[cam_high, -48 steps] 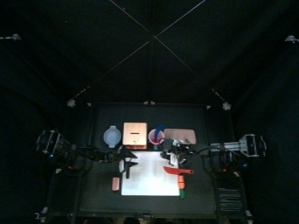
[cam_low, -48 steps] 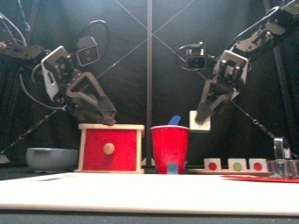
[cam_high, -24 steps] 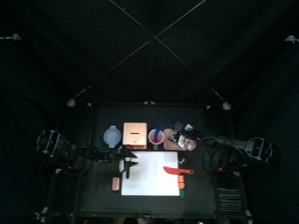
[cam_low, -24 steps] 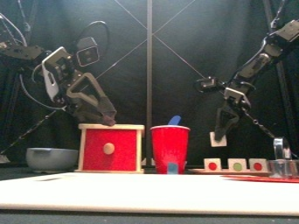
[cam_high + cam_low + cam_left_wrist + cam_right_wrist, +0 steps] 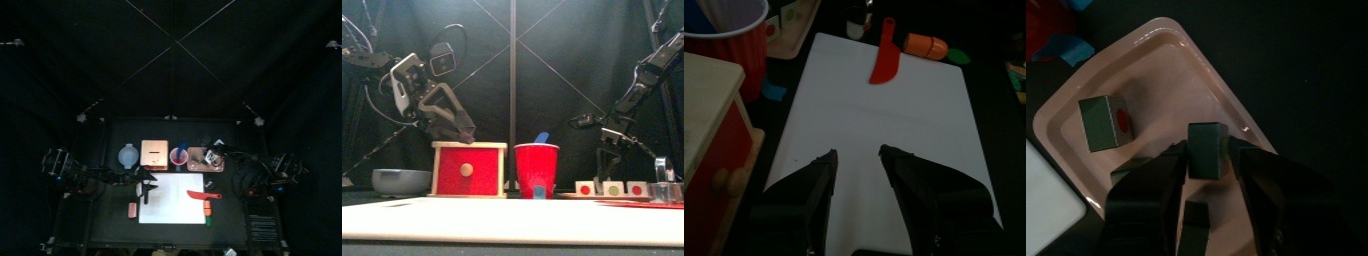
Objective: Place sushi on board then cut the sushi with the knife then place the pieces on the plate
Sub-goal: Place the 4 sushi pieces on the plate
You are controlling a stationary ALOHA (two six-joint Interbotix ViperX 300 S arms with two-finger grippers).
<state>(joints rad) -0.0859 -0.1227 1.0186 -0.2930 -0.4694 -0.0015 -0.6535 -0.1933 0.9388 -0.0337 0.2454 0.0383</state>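
Right tool (image 5: 1209,158) lower now, over pink tray (image 5: 1170,78), sushi piece (image 5: 1207,140) between jaws; left tool (image 5: 858,156) jaws apart, empty.

Left jaws apart; right jaws release sushi piece (image 5: 1205,150).

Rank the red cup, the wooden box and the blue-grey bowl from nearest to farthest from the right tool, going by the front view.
The right tool, releasing a sushi piece, is low on the right.
1. The red cup, middle, just to its left.
2. The wooden box, left of the cup.
3. The blue-grey bowl, far left.
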